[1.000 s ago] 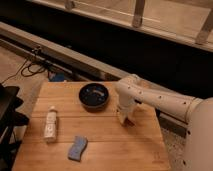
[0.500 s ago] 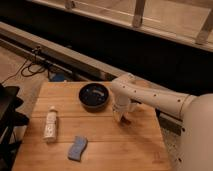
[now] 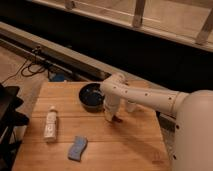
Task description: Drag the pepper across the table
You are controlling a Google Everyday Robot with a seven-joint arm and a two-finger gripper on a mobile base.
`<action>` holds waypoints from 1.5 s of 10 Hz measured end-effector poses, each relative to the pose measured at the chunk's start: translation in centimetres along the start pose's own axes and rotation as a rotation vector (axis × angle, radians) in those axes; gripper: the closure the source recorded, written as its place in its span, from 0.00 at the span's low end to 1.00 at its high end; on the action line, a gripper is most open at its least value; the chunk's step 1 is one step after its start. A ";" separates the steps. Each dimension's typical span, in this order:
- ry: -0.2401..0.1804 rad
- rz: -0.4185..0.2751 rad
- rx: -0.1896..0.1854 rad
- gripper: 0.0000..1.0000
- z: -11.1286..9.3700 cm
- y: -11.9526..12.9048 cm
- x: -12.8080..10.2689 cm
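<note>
The light-brown wooden table [image 3: 127,147] fills the lower middle of the camera view. My white arm reaches in from the right, and my gripper [image 3: 111,116] points down onto the tabletop just in front of a dark bowl [image 3: 92,96]. A small dark-red thing, the pepper [image 3: 118,119], sticks out at the gripper's tip, on its right side. The gripper holds it.
A white bottle [image 3: 50,123] lies on the table's left side. A blue sponge [image 3: 77,148] lies near the front edge. A black chair [image 3: 7,120] stands left of the table. Cables and a rail run along the floor behind.
My gripper has slid left across the tabletop, from the right of the middle to just in front of the bowl. The bottle, sponge and bowl have not moved.
</note>
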 end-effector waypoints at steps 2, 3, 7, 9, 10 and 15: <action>-0.012 -0.070 0.005 0.89 -0.4 1.7 -2.3; -0.018 -0.121 0.006 0.89 -0.6 2.9 -3.8; -0.002 -0.306 -0.019 0.89 -0.7 8.0 -6.8; -0.001 -0.269 -0.017 0.89 -1.4 8.3 -7.1; -0.002 -0.280 -0.020 0.89 -1.9 8.1 -7.9; 0.001 -0.297 -0.032 0.89 -3.0 9.4 -9.5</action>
